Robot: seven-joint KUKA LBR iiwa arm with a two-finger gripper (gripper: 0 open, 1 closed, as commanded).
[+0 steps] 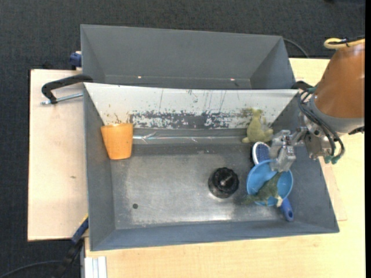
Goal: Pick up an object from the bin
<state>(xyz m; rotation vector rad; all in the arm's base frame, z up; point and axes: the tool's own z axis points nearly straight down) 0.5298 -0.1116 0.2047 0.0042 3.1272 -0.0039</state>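
Camera view: gripper (282, 151) sits over the blue plastic scoop (258, 179) at the right end of the bin (168, 190), with an olive lump (268, 194) in it. Can't tell whether the grip is open or closed. Scoop is likely light, stiff and slick, so take it by the rim.

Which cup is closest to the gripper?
The blue cup, beside the gripper on the right; the orange cup stands far off on the left.

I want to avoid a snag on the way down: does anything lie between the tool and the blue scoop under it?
Nothing visible does. The tool hangs over the blue scoop at the right of the bin. A blue-and-white thing lies just beside the tool, and an olive lump rests on the scoop's front.
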